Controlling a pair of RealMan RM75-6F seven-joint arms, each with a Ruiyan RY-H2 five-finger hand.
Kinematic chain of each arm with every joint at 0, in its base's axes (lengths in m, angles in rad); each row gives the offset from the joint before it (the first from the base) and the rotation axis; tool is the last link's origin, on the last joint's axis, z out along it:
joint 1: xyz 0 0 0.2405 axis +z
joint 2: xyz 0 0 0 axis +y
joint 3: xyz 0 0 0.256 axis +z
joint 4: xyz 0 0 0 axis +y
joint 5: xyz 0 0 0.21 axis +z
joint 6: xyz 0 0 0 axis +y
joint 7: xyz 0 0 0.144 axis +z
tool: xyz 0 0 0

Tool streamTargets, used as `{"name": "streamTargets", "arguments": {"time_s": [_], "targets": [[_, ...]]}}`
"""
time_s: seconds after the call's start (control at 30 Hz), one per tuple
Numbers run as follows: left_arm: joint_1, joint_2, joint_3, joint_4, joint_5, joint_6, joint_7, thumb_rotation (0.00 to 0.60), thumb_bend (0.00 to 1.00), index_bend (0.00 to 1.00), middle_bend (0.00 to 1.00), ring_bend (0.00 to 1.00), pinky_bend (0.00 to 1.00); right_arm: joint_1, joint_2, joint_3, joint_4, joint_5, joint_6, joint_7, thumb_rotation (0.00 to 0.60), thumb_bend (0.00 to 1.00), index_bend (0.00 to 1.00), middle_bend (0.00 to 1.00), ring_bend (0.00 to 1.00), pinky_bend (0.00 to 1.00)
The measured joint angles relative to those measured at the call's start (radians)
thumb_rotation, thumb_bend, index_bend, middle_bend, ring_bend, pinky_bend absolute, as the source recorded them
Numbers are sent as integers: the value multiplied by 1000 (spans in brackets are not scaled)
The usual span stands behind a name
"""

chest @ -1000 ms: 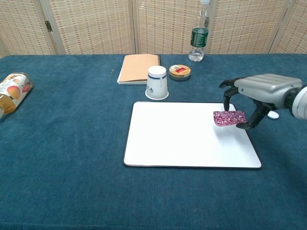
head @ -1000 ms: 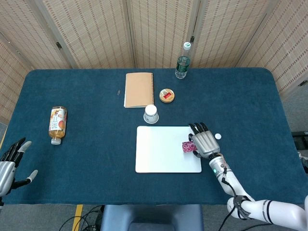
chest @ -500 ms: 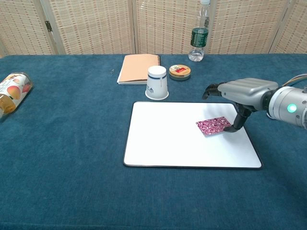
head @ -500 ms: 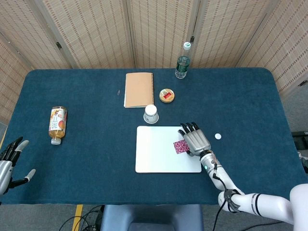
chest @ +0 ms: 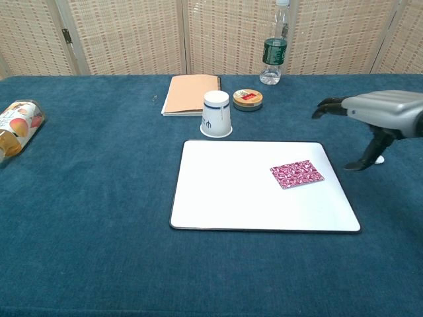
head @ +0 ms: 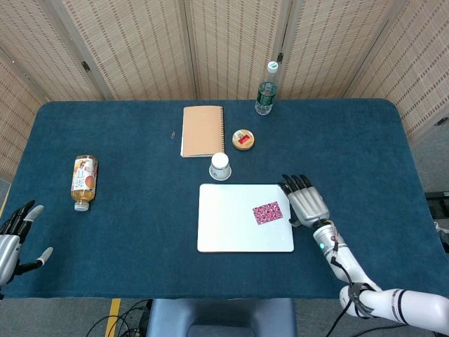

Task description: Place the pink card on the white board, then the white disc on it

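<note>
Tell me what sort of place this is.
Probably a lab or demo bench set up for robot practice, not a home. A table covered in dark blue cloth stands before woven folding screens, with staged props: a white board, a notebook, a paper cup.

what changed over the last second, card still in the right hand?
No. The right hand carried the pink card leftward over the white board, let go of it there, then drew back to the right; it is now open above the white disc. Left hand, paper cup, notebook and bottles stayed put.
</note>
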Motion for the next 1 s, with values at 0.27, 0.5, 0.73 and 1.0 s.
{"name": "streamTargets", "arguments": {"time_s": [0.27, 0.5, 0.73, 1.0], "targets": [[-8, -13, 4, -20, 3, -15, 56, 600, 326, 0, 0, 0, 194, -47, 48, -11, 110, -26, -20, 132, 600, 154, 293, 36, 0, 0], [-19, -20, 4, -23, -3, -38, 79, 600, 326, 0, 0, 0, 194, -58, 26, -11, 235, -45, -56, 195, 600, 169, 335, 52, 0, 0], [-22, -20, -1, -18, -19, -47, 71, 600, 326, 0, 0, 0, 194, -54, -43, -11, 348, -53, -113, 223, 600, 172, 367, 54, 0, 0], [-26, -20, -2, -11, -22, -55, 65, 600, 326, 0, 0, 0, 194, -40, -84, -1, 402, -53, -154, 226, 600, 172, 382, 57, 0, 0]]}}
